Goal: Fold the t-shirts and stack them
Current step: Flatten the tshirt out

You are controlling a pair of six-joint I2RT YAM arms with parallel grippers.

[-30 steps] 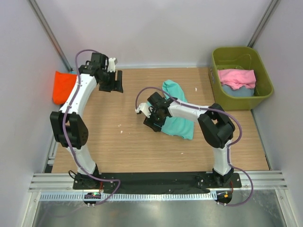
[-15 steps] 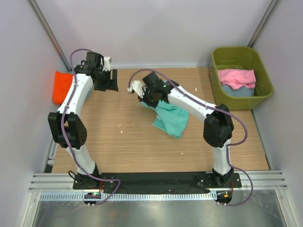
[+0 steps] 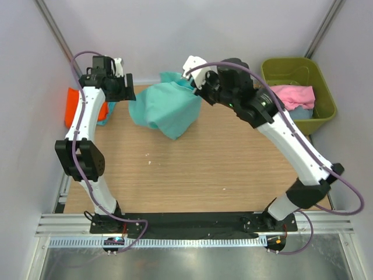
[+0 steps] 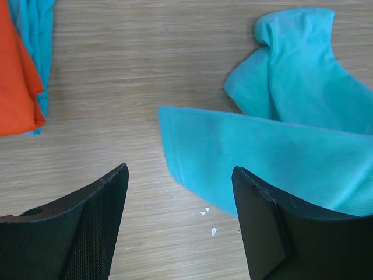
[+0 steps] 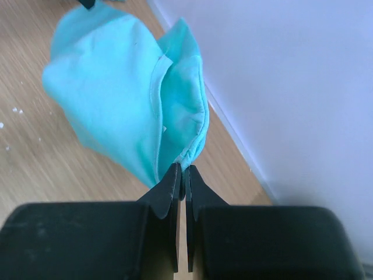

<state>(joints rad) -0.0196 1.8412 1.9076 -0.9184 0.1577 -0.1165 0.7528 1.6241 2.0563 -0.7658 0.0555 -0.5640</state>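
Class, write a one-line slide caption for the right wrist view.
Right hand shut on the teal t-shirt, cloth hanging over the wooden table.

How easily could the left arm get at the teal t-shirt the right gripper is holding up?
Probably easily. The left gripper is open and empty, and the teal t-shirt, pinched by the right gripper, hangs just ahead of its fingers, with only bare table between.

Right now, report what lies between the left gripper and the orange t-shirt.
Bare table separates the left gripper from the orange t-shirt, per the left wrist view.
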